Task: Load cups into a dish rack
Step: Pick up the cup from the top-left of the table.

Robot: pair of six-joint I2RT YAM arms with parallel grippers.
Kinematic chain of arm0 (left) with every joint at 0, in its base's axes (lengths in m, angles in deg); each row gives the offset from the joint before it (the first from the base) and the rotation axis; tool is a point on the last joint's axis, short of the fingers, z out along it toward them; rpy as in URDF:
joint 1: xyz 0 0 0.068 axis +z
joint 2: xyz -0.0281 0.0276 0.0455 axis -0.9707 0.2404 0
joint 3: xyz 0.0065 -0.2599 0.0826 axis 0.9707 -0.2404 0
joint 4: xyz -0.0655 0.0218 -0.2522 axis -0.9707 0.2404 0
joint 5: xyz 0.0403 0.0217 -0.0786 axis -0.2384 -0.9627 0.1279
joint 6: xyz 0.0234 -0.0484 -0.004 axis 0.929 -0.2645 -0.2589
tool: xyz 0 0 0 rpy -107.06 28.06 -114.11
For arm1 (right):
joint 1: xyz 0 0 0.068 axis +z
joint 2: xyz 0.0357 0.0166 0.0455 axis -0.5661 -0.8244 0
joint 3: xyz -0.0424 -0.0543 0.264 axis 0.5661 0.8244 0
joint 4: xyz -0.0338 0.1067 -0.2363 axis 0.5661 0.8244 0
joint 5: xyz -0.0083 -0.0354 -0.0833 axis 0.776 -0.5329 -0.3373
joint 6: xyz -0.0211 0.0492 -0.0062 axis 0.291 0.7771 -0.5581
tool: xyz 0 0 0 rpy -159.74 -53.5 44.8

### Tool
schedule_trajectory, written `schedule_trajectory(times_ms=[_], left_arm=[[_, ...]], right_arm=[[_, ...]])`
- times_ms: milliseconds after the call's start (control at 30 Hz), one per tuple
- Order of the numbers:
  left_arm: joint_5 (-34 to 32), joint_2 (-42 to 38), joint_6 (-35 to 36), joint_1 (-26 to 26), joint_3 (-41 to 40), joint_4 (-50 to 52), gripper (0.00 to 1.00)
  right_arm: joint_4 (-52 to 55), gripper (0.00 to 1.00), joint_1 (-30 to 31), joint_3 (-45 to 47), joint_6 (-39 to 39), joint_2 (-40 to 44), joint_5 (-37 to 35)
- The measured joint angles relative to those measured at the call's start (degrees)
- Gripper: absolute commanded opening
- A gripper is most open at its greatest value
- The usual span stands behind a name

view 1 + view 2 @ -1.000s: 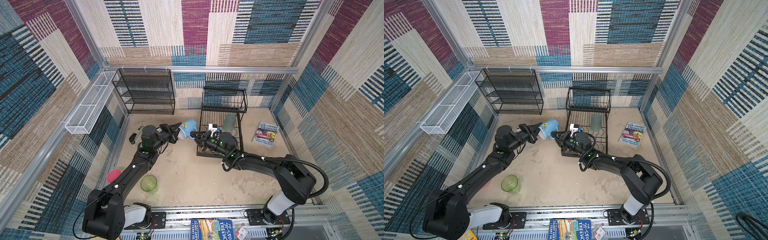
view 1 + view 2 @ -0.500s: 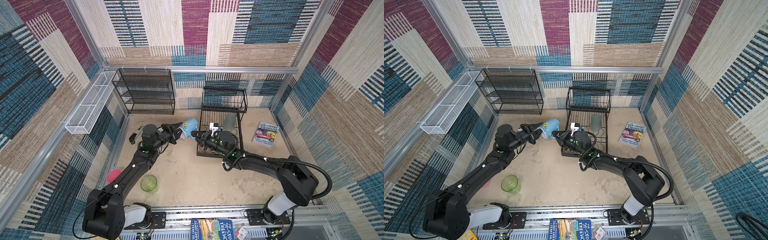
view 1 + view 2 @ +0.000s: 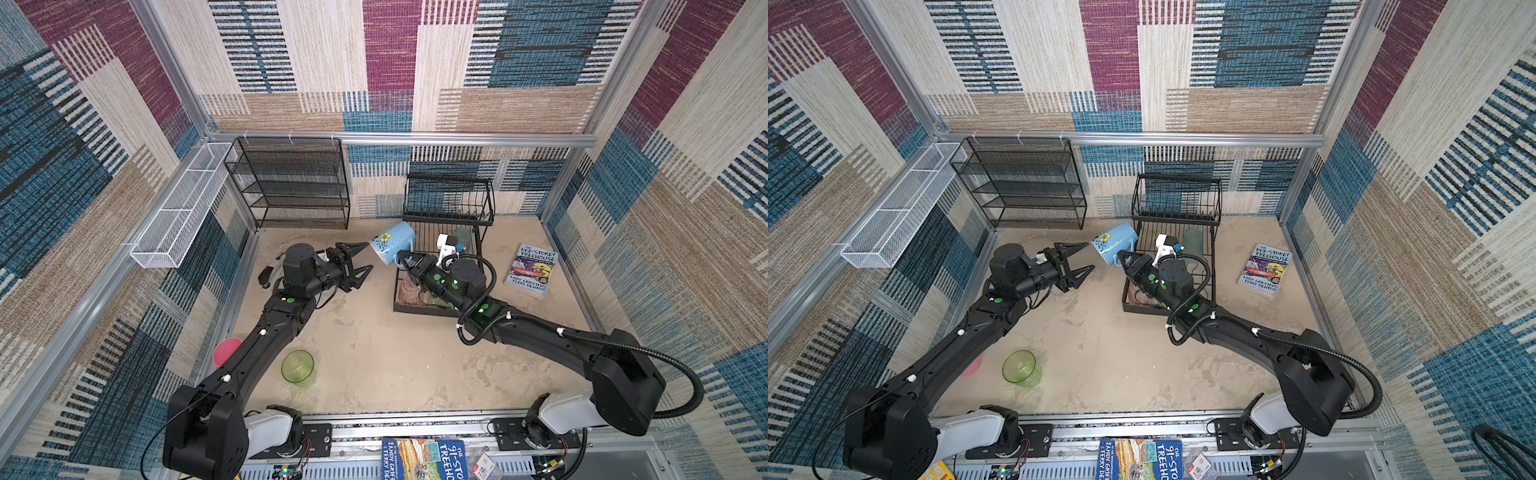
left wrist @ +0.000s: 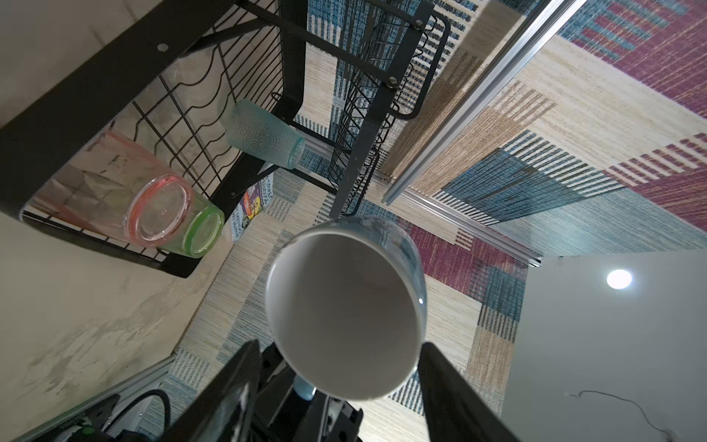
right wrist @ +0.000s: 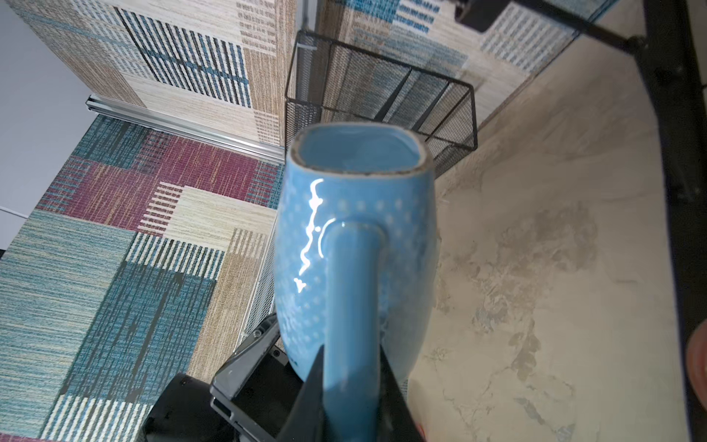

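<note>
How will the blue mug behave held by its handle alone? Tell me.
Probably rigid, fragile and fairly heavy: the light-blue mug looks like glazed ceramic. Its glossy handle may slip or swivel in the right gripper, which pinches it alone; the left gripper stands open.

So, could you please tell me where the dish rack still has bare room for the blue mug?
The upper basket looks bare. On the lower tray, the dividers between the teal tumbler and the peach-pink cup are free. It is crowded at the tray's near end, where the peach-pink cup and green cup sit side by side.
</note>
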Motion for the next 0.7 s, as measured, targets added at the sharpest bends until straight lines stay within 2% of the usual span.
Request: schedule_trajectory(times_ms=[133,333,500,700], left_arm=[[1.31,0.0,6.86,0.2,2.71,5.68,0.79],[2.1,-0.39,17.4,1.11,4.17,13.53,0.95],[2.25,0.52,26.56,2.01,6.1,20.13,0.98],[1.55,2.36,40.04,2.45,13.6,31.47,0.99]], right_arm=[[2.91,0.0,0.0,0.57,-5.2,3.65,-4.5],[8.5,0.0,0.0,2.64,-14.12,9.64,-11.3],[14.12,0.0,0.0,4.15,-21.4,14.25,-16.22],[21.46,0.0,0.0,6.12,-27.85,19.67,-23.89]])
